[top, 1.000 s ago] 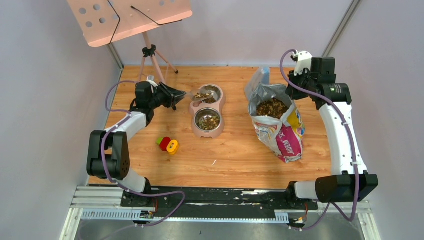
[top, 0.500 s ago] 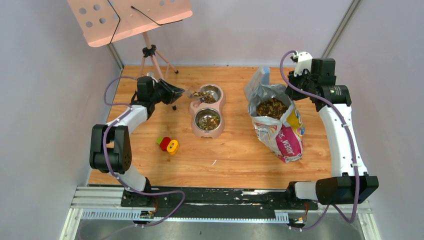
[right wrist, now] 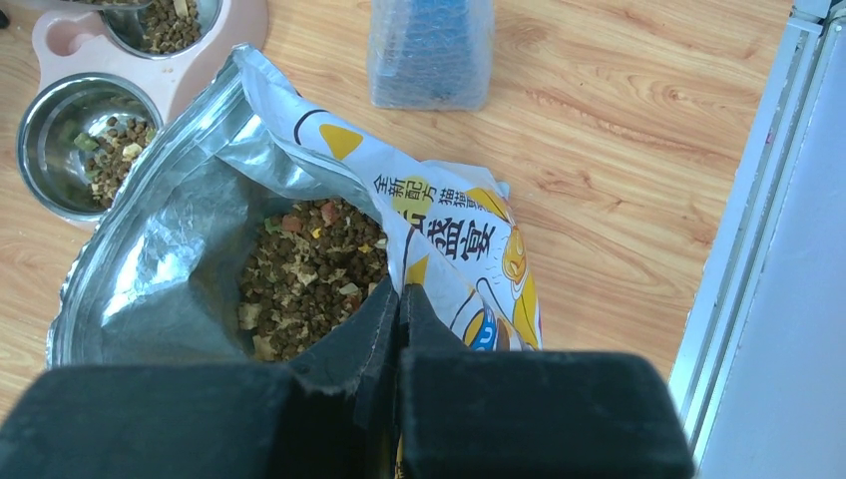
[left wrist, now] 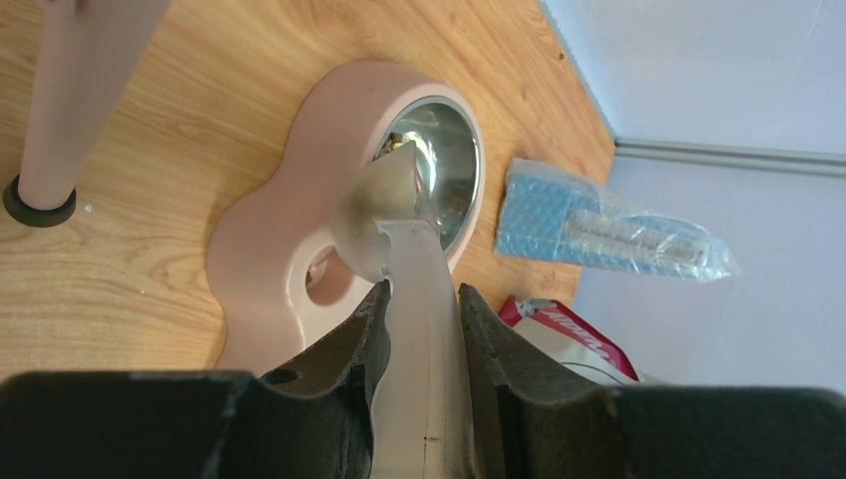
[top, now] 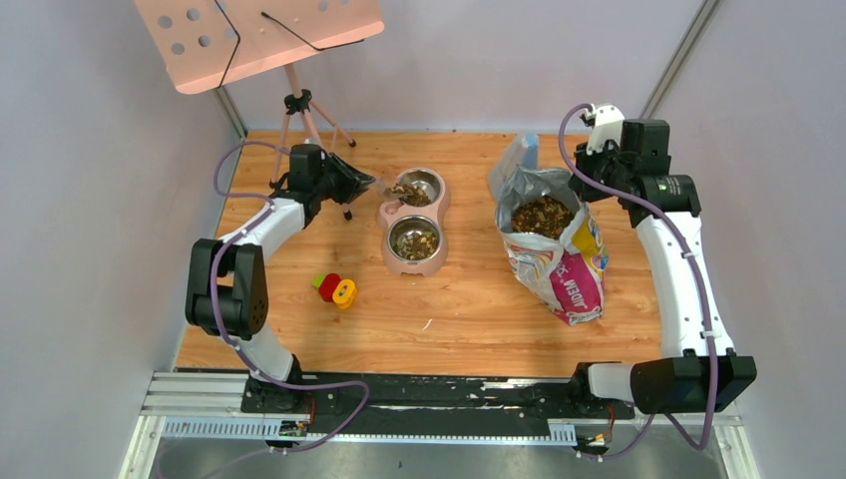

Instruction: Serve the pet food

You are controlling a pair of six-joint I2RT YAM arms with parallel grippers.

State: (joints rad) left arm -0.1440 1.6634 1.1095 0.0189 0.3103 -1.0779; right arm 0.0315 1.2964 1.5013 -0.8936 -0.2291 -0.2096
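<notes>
The pet food fills the open printed bag (top: 571, 271) as a brown heap (top: 542, 215), which also shows in the right wrist view (right wrist: 309, 274). More kibble lies in both steel bowls of the pink feeder (top: 440, 212): the far one (top: 409, 190) and the near one (top: 415, 239). My left gripper (top: 361, 185) is shut on the handle of a pale scoop (left wrist: 384, 215), whose head hangs over the far bowl's rim. My right gripper (right wrist: 397, 294) is shut on the bag's (right wrist: 449, 225) top edge and holds the mouth open.
A red-and-yellow toy (top: 335, 289) lies left of the feeder. A pink music stand's tripod (top: 299, 105) stands at the back left, one leg (left wrist: 85, 90) close to my left gripper. A bubble-wrapped blue package (top: 519, 152) lies behind the bag. Walls close in on both sides.
My left arm has swung back and to the right, turning its gripper a little with the scoop still over the far bowl. The right arm has barely moved.
</notes>
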